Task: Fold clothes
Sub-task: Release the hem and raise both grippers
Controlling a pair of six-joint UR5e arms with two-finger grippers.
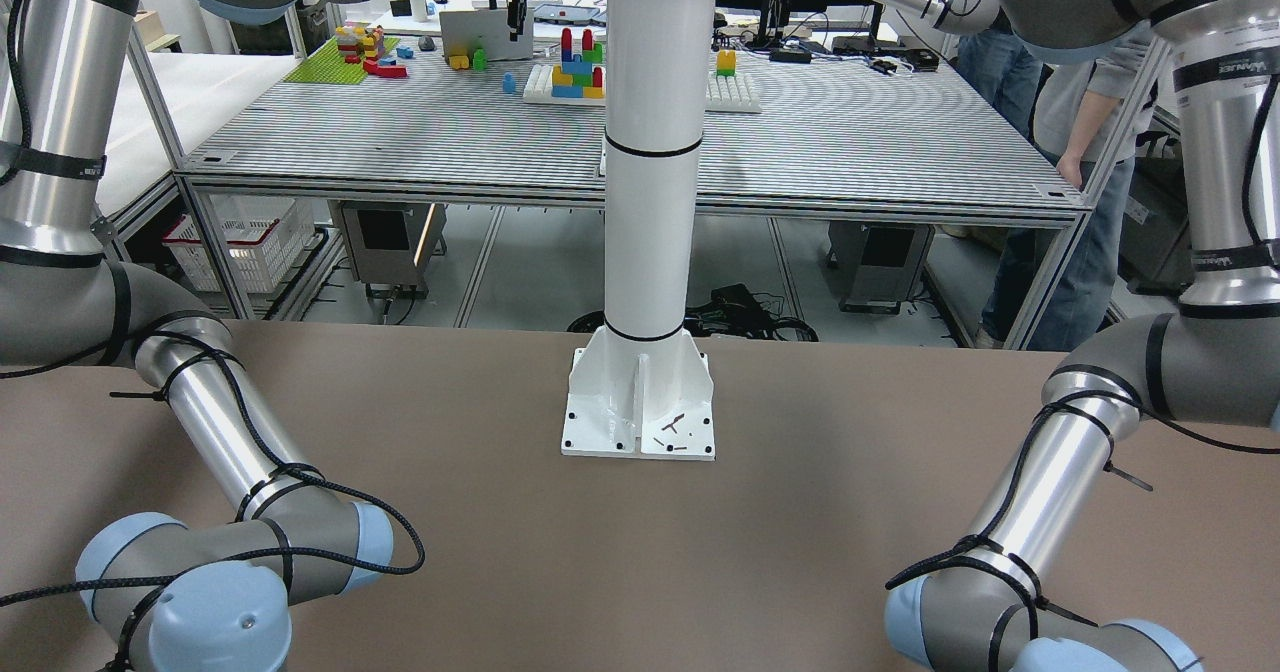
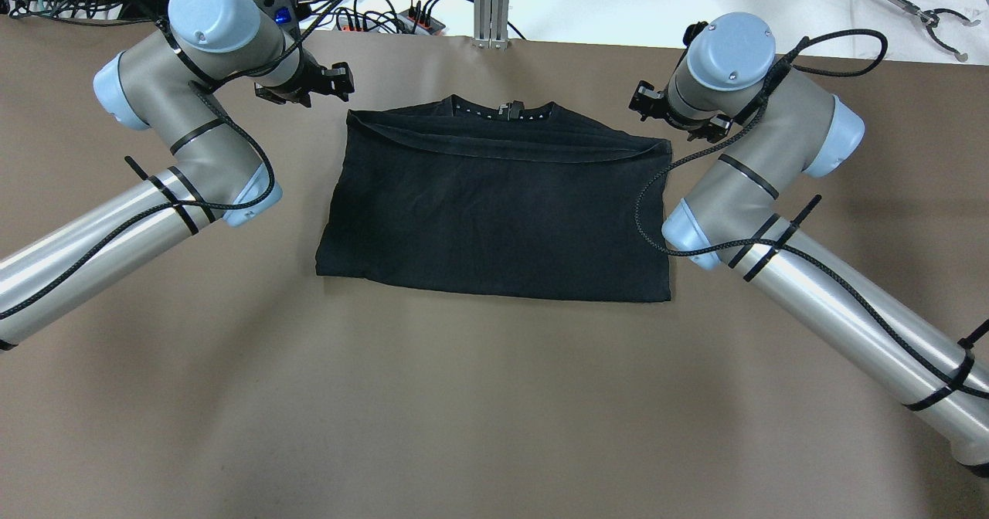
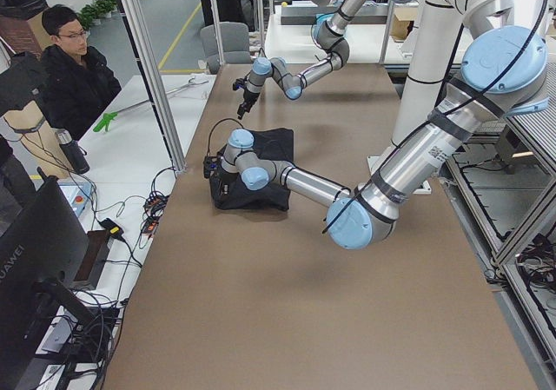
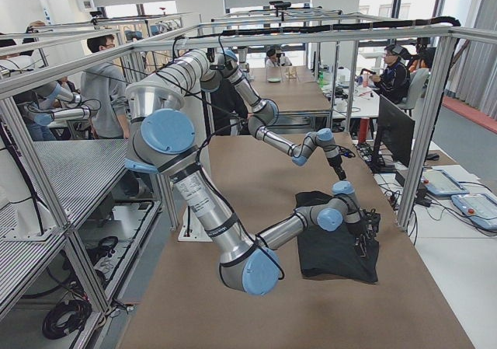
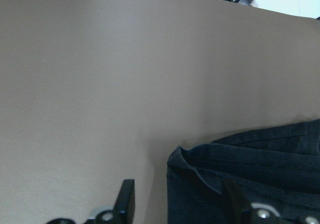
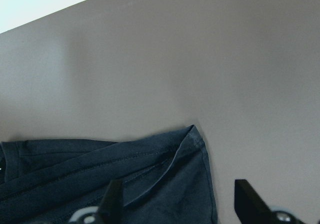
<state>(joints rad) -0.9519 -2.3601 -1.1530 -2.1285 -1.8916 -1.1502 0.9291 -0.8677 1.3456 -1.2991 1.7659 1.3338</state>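
Shows the black garment (image 2: 494,210) flat on the brown desk (image 2: 494,411), at the middle of the desk's edge away from the robot, collar (image 2: 471,106) toward that edge. Lies between the two arms, with one far corner just under the left fingers (image 5: 126,200) and the other just under the right fingers (image 6: 114,200). Held by neither. Spread wide on both sides, nothing between. Straddling each corner in the wrist views: one over bare desk, the other over black cloth. Not touching the cloth.

Folded to a rough rectangle, with a hemmed edge laid across just below the collar and light wrinkles over the middle.

Carries a small tag (image 2: 508,110) and a row of white marks inside the collar, too small to read. Reads "HUAWEI" on the dark monitor (image 3: 35,268) beyond the desk's edge in the left side view.
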